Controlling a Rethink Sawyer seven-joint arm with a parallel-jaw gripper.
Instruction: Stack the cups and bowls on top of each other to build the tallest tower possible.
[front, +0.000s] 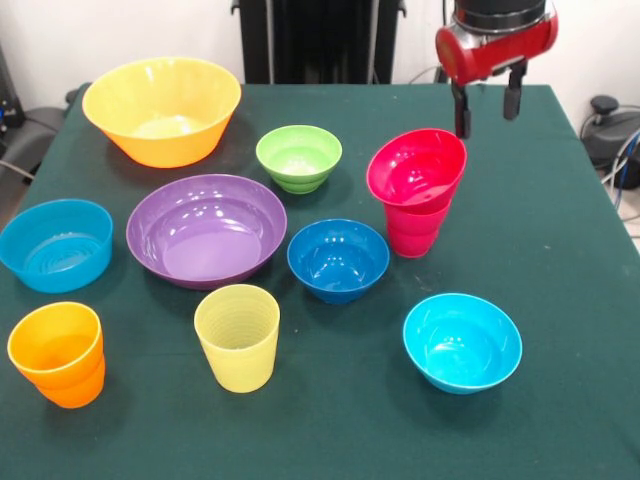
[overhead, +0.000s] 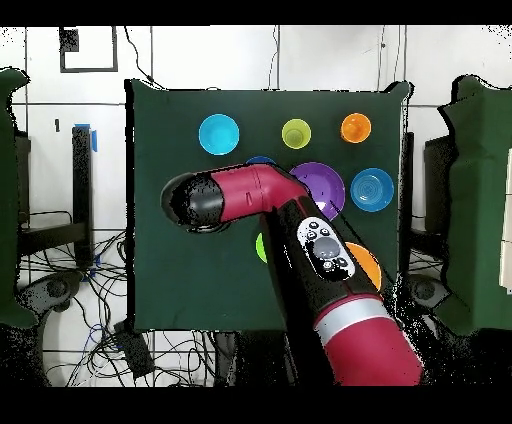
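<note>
My gripper (front: 487, 108) hangs with its fingers apart and empty, above and just right of the tower (front: 417, 190): a red bowl (front: 416, 166) sitting tilted on a red cup (front: 416, 230), right of the table's middle. Every other container is empty: yellow-orange bowl (front: 162, 109) at the far left corner, green bowl (front: 299, 157), purple bowl (front: 206, 229), dark blue bowl (front: 338, 259), light blue bowl (front: 56, 244) at the left edge, orange cup (front: 58, 353), yellow cup (front: 238, 336), cyan bowl (front: 462, 342). A dark green cloth (front: 560, 250) covers the table; cables trail on the floor. I can read no writing.

Bowl (front: 416, 166) atop cup (front: 417, 229)
</note>
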